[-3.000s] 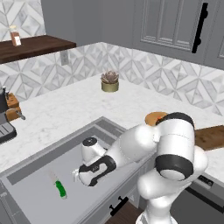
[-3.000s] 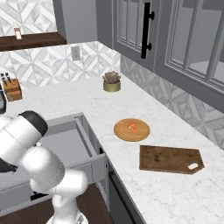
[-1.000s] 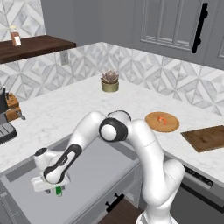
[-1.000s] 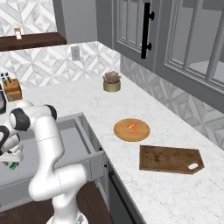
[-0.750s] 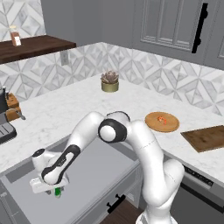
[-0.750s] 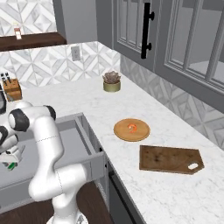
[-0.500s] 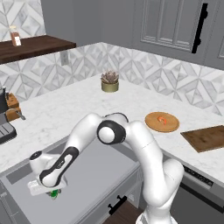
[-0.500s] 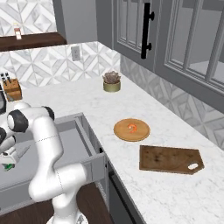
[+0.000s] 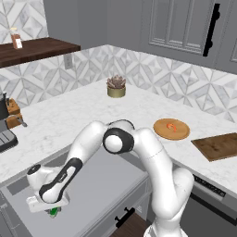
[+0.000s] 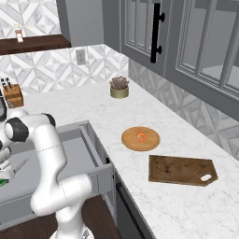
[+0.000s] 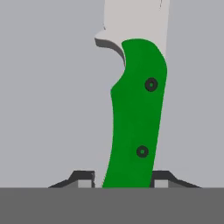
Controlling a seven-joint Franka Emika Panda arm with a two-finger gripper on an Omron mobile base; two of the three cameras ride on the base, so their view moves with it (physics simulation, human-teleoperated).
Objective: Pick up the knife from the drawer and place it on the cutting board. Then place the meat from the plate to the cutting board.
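The knife (image 11: 133,118) is held in my gripper in the open drawer (image 9: 102,194), its green handle toward the hand and its pale blade pointing away. My gripper (image 11: 122,177) reaches down into the drawer's left part, and both fingertips press the handle's sides. Under the hand a bit of the green handle (image 9: 53,212) shows in the left base view. In the right base view the blade (image 10: 16,166) shows beside the hand at the left edge. The orange plate (image 9: 159,132) holds the meat (image 9: 172,126). The dark cutting board (image 9: 220,146) lies bare to the plate's right.
A potted succulent (image 9: 115,87) stands by the back wall. A knife block (image 9: 13,109) and a coffee machine (image 9: 4,134) sit at the far left. The drawer's front panel (image 10: 100,179) juts out beside the base. A wooden shelf (image 9: 37,48) hangs on the wall.
The hand moved a little to the left with the knife, and its jaws stayed closed on the green handle.
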